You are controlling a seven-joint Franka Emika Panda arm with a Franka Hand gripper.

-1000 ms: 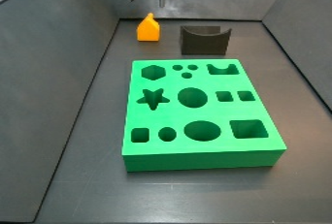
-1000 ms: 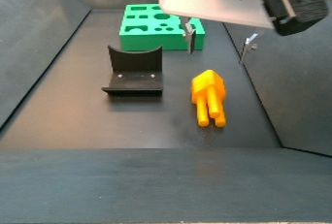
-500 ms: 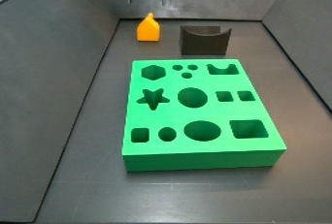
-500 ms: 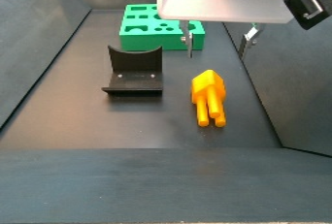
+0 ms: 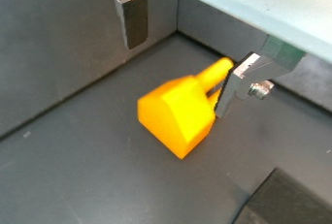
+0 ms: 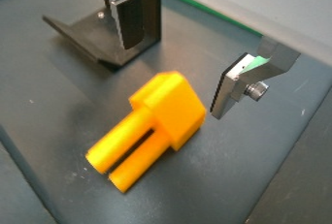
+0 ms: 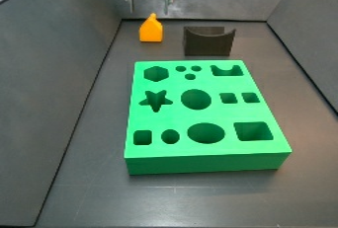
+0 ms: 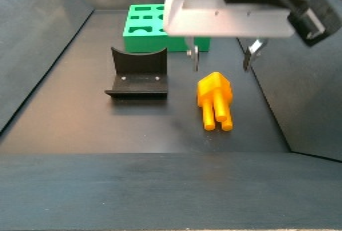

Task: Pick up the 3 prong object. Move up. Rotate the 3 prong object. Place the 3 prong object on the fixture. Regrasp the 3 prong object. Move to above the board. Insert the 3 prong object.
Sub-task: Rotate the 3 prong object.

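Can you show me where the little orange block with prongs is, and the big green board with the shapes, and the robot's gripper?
Small orange-yellow plastic 3 prong object point(image 6: 146, 134): wrist view, on its body.
Large bright green square board point(image 7: 205, 143): side view, on its top face.
Gripper point(image 8: 221, 55): side view, between the fingertips, above the object.

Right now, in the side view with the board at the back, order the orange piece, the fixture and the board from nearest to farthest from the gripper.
Gripper hangs open above the floor.
1. Orange piece, just below it.
2. Fixture, off to one side.
3. Board, behind the fixture.
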